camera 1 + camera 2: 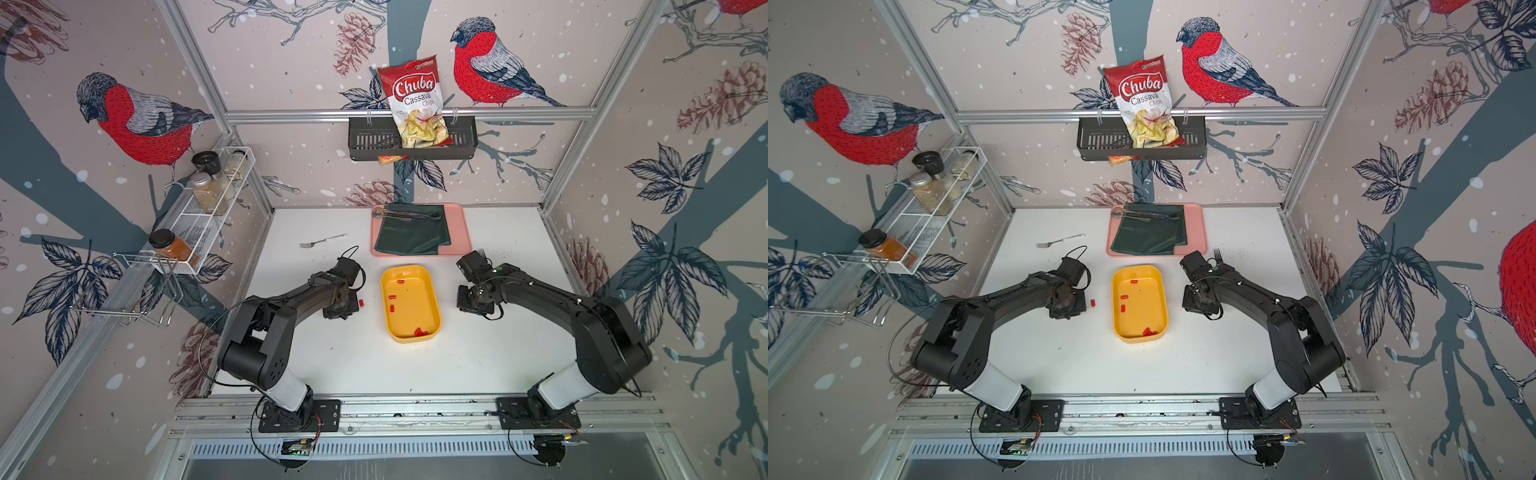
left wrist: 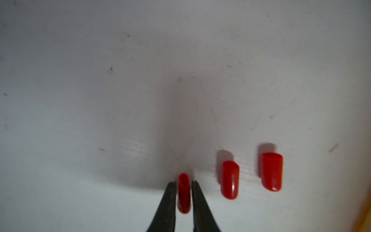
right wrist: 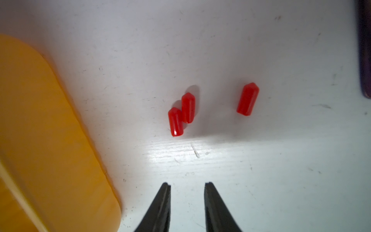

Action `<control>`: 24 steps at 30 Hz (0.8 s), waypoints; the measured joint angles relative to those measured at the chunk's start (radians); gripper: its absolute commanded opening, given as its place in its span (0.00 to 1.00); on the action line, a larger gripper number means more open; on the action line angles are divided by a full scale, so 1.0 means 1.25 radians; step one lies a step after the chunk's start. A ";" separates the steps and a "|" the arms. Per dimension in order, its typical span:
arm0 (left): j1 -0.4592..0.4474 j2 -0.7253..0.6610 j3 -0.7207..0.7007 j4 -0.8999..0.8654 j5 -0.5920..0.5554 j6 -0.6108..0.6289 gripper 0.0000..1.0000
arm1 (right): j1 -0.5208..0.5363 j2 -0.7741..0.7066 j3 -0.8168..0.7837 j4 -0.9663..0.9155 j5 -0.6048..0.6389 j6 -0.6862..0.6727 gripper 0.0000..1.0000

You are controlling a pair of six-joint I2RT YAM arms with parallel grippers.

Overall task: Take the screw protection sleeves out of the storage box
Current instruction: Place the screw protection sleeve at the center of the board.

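The yellow-orange storage box lies mid-table between the arms, with several red screw protection sleeves inside. My left gripper points down at the table left of the box. Its jaws stand slightly parted around a sleeve lying on the table, thin gaps showing on both sides. Two more sleeves lie beside it; in a top view only one shows. My right gripper is open and empty over the table right of the box, with three sleeves ahead of it.
A pink tray with a green cloth and tongs lies behind the box. A metal fork rests at the back left. A black basket holding a chips bag hangs on the back wall, and a white spice rack on the left wall.
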 measured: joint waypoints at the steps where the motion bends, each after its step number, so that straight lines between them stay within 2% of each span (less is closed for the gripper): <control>1: 0.000 -0.002 0.000 0.001 0.000 0.000 0.23 | 0.001 0.000 0.002 0.000 0.000 0.000 0.34; 10: 0.000 -0.061 0.020 -0.008 -0.006 0.000 0.31 | 0.008 0.005 0.031 -0.020 0.000 0.000 0.34; 17: 0.000 -0.137 0.058 -0.064 -0.017 0.000 0.32 | 0.066 0.011 0.177 -0.048 -0.018 0.017 0.36; 20: 0.000 -0.182 0.063 -0.079 -0.008 -0.001 0.31 | 0.112 0.060 0.252 -0.040 -0.053 0.024 0.36; 24: -0.005 -0.249 0.043 -0.075 0.047 -0.023 0.29 | 0.173 0.180 0.327 -0.025 -0.095 0.046 0.36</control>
